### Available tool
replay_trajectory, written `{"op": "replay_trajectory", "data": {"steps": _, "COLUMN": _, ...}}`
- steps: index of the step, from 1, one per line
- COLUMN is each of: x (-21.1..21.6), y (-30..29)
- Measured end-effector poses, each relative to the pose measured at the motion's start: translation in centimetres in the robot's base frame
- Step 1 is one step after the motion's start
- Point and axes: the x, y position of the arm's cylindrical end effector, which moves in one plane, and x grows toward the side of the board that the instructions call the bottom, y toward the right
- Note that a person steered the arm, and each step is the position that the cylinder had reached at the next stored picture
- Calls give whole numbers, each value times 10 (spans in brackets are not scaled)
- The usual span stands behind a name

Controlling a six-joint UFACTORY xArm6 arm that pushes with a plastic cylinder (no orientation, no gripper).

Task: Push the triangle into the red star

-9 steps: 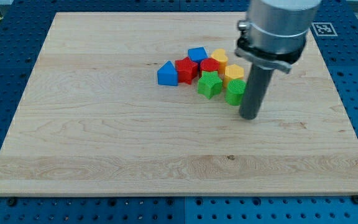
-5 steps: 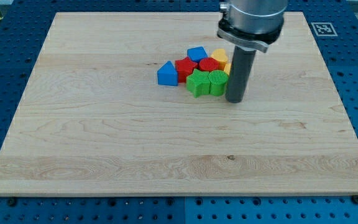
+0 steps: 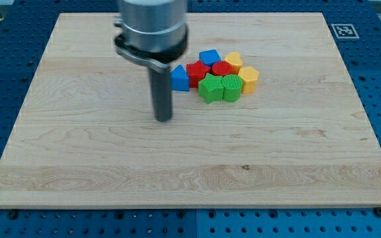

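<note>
The blue triangle block sits at the left end of a tight cluster, touching the red star on its right. My tip rests on the board below and slightly left of the blue triangle, a short gap away, touching no block. The rod partly hides the triangle's left edge. The cluster also holds a blue block, a red block, two yellow blocks, a green star and a green block.
The wooden board lies on a blue perforated table. A fiducial marker sits at the view's top right beside the board.
My tip has swept from the right side of the cluster to its lower left. The green blocks were pushed left against the cluster earlier and have stayed put since.
</note>
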Motion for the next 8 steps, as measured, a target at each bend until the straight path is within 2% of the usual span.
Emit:
{"op": "replay_trajectory", "data": {"steps": 1, "x": -38, "y": -12}}
{"op": "replay_trajectory", "data": {"steps": 3, "x": -71, "y": -5}}
{"op": "replay_trajectory", "data": {"steps": 4, "x": -84, "y": 17}}
{"op": "replay_trajectory", "data": {"steps": 6, "x": -62, "y": 53}}
{"op": "replay_trajectory", "data": {"steps": 8, "x": -53, "y": -3}}
